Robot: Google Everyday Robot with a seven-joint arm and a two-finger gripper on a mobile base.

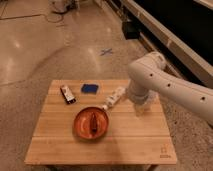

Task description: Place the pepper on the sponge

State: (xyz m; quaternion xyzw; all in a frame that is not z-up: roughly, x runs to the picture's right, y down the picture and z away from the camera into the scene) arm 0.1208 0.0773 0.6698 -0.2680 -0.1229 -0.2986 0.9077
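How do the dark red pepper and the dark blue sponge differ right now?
The slender dark red pepper is long and thin; the flat dark blue sponge is square. The pepper lies in the orange bowl; the sponge sits directly on the wooden table, farther back. The gripper hovers well to the right of the bowl. Both are small.

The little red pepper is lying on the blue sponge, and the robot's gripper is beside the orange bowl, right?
Not quite. The camera view shows the pepper lying in the orange bowl, not on the sponge. The gripper is indeed beside the bowl, off to its right and high above the table.
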